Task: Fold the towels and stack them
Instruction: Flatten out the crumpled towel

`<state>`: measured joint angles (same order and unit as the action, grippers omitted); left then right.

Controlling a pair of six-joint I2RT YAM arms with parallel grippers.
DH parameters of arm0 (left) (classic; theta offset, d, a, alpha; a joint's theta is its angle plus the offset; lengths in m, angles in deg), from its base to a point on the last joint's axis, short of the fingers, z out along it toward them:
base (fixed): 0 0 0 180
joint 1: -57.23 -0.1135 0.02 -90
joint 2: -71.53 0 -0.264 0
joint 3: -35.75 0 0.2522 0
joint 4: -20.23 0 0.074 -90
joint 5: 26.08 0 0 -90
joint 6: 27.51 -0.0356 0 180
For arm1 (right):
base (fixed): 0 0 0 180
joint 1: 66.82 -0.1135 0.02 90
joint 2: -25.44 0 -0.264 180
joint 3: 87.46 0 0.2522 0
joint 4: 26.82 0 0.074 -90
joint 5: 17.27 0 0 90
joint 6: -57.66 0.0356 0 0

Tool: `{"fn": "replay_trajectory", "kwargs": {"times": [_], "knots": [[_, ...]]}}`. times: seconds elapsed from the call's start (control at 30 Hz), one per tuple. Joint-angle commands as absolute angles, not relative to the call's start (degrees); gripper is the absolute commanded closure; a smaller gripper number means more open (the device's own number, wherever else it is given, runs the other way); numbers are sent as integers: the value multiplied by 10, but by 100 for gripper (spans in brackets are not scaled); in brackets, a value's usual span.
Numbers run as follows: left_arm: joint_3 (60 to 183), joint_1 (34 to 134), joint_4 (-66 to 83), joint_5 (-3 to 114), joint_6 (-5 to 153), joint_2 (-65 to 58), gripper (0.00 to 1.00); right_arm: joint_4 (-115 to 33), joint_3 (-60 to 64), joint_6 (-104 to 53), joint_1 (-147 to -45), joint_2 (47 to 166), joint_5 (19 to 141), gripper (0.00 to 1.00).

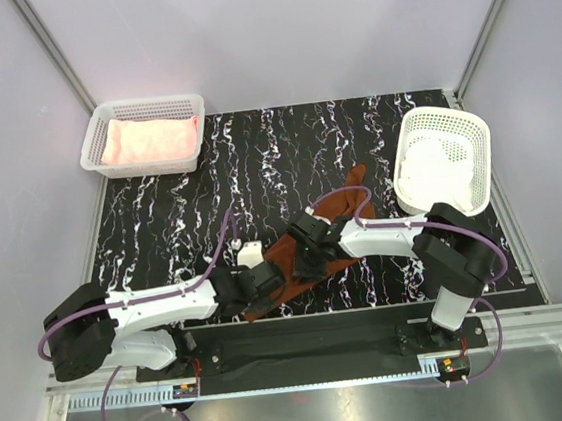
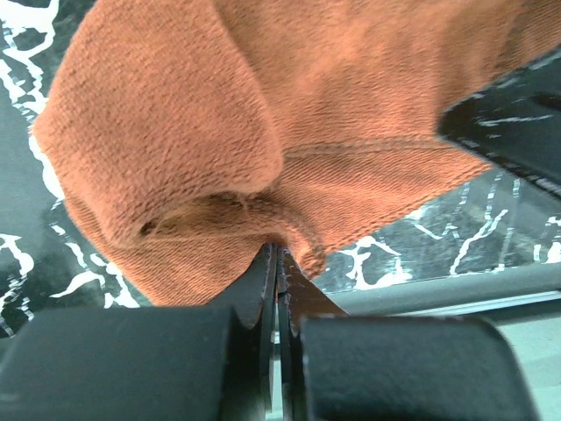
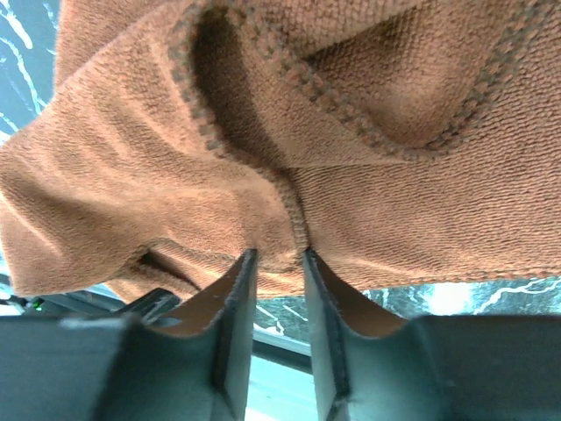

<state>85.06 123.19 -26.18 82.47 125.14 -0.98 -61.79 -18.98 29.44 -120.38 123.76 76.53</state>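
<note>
Black worktop (image 1: 162,223) is overlain by a rust-brown towel (image 1: 284,258). It is pinched by the left end effector (image 2: 278,254); the right end effector (image 3: 276,259) is slightly open over it.

The rust-brown towel (image 1: 282,263) is lying bunched diagonally on the near tabletop (image 1: 182,221). The pale pink towel (image 1: 148,141) is filling the far-left basket (image 1: 94,150). The white towel (image 1: 436,169) is sitting in the tilted right basket (image 1: 476,135).

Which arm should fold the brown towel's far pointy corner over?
Probably the right: the right fingers are slightly open over the rust-brown towel mid-length, nearer that far corner; the left fingers are shut on its near end.
</note>
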Motion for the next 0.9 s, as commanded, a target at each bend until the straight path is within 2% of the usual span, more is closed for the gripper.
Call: {"fn": "replay_trajectory", "kwargs": {"times": [0.0,0.1,0.2,0.27,0.43,0.53,0.57,0.63,0.67,0.7,0.8,0.87], "knots": [[872,1234,-286,855,1258,4,100,-622,-181,293,-1211,1256,732,69],[887,1234,-322,875,1259,23,100,-626,-178,293,-1211,1257,732,83],[900,1234,-354,894,1262,38,100,-637,-175,292,-1211,1244,732,92],[897,1233,-360,905,1265,46,100,-642,-168,291,-1211,1234,731,92],[893,1233,-353,901,1266,57,100,-657,-146,281,-1212,1221,731,78],[894,1233,-338,890,1261,56,83,-657,-139,276,-1211,1235,732,79],[893,1234,-334,883,1262,53,72,-658,-137,273,-1212,1240,731,79],[884,1234,-310,873,1263,50,64,-651,-138,273,-1212,1242,732,80],[881,1234,-302,865,1265,45,61,-650,-138,272,-1212,1242,731,86],[878,1234,-293,862,1266,41,55,-649,-137,270,-1212,1244,732,88],[875,1234,-283,855,1270,18,49,-658,-130,266,-1212,1242,728,85],[873,1234,-277,851,1270,3,49,-660,-132,266,-1212,1240,717,84]]}}
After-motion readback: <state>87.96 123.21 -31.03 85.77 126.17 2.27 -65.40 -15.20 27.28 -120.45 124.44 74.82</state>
